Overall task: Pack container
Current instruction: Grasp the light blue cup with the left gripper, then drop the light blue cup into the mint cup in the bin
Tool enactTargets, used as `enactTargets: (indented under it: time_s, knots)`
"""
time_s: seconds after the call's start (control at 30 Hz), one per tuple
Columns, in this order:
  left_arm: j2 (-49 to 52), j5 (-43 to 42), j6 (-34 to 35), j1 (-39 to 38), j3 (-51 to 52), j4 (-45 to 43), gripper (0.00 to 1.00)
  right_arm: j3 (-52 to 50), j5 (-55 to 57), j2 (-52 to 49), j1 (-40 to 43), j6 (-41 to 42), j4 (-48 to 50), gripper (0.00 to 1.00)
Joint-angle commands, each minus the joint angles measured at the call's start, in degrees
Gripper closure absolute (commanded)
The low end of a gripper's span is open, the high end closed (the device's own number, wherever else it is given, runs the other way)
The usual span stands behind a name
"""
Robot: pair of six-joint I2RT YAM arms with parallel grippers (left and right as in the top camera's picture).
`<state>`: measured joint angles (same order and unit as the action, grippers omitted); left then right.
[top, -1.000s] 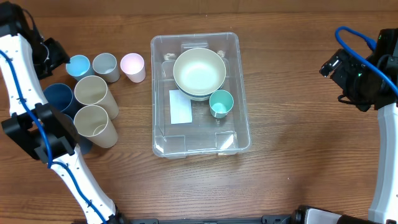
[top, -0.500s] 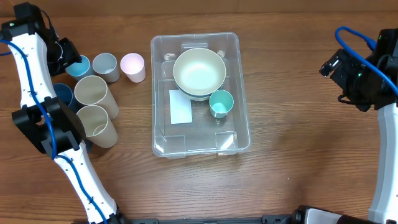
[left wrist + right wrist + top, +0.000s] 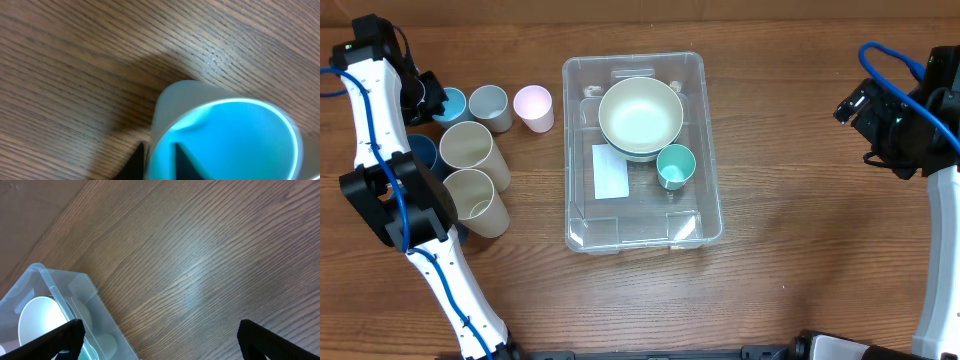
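Observation:
The clear container (image 3: 578, 232) stands mid-table in the overhead view, holding a cream bowl (image 3: 640, 115), a teal cup (image 3: 675, 165) and a white label. At the far left a light blue cup (image 3: 450, 104) stands upright on the table. My left gripper (image 3: 430, 95) grips its rim. In the left wrist view one finger sits outside the cup (image 3: 235, 140) wall and one inside, with the left gripper (image 3: 159, 159) pinched on the wall. My right gripper (image 3: 160, 335) hangs open over bare wood, right of the container (image 3: 75, 287).
Beside the blue cup stand a grey cup (image 3: 489, 106) and a pink cup (image 3: 533, 107). Two cream cups (image 3: 470, 148) (image 3: 472, 198) and two dark blue cups (image 3: 417, 155) lie in front of them. The left arm's base stands at the lower left.
My left gripper has moved right onto the light blue cup and its jaws have come together on the rim. The right arm has not moved.

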<state>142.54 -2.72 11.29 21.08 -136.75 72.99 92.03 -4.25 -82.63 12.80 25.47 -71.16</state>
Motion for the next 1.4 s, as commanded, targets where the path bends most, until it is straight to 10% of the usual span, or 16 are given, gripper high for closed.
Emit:
enactTargets:
  time_s: [0.0,0.53,1.03,1.37]
  knots:
    - [0.6,0.4,-0.6,0.3,0.0,-0.4,0.96,0.6,0.2,-0.2,0.1,0.3,0.3,0.00]
    - [-17.3,-3.5,-0.9,-1.7,-22.7,17.7,0.96,0.6,0.2,-0.2,0.1,0.3,0.3,0.00]
    - [-27.8,-1.1,1.5,-47.6,-13.7,23.7,0.96,0.6,0.2,-0.2,0.1,0.3,0.3,0.00]
    - [-16.4,3.4,0.7,-55.0,-5.9,20.9,0.96,0.6,0.2,-0.2,0.1,0.3,0.3,0.00]
